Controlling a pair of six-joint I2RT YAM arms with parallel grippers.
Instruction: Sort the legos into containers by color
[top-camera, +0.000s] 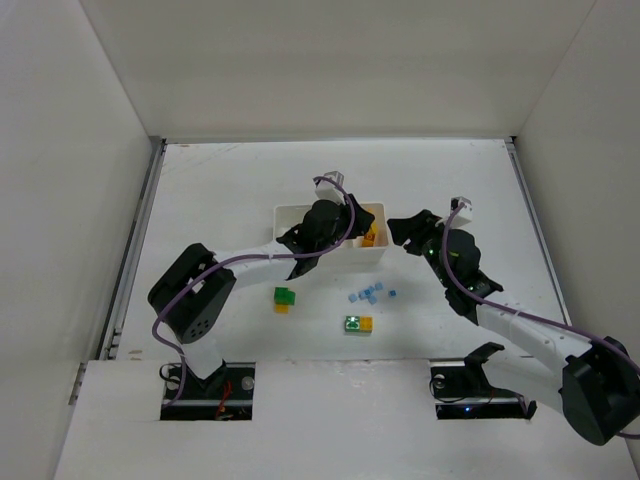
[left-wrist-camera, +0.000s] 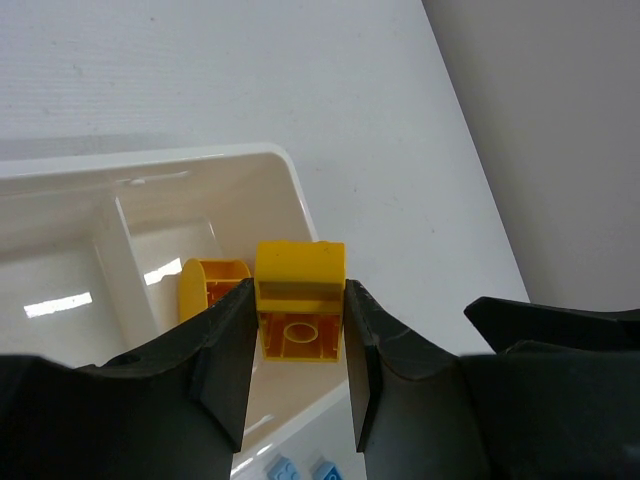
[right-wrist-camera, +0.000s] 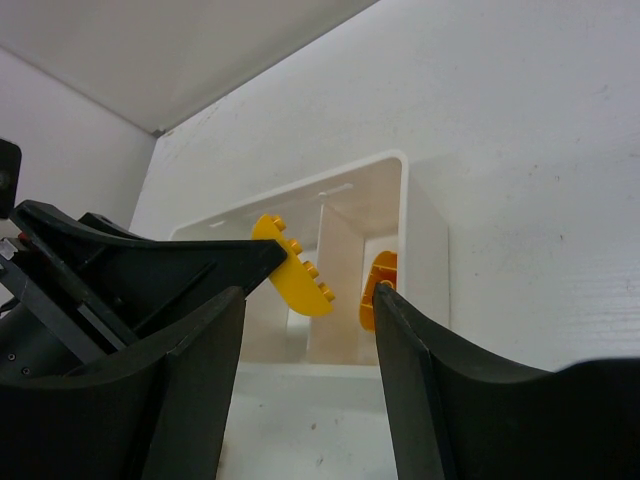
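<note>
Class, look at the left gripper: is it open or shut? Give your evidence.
Shut: the left gripper clamps a yellow lego by its sides, over the white tray.

The white three-compartment tray (top-camera: 286, 213) holds yellow bricks (top-camera: 371, 237) in its right compartment. One more yellow brick (left-wrist-camera: 300, 300) is pinched upright in the left gripper (left-wrist-camera: 298, 345) just above that end. Outside the tray, nearer the arms, lie a green-on-yellow pair (top-camera: 285, 299), a green-beside-yellow pair (top-camera: 358, 324) and, just behind the latter, a cluster of tiny blue bricks (top-camera: 369, 294).
</note>
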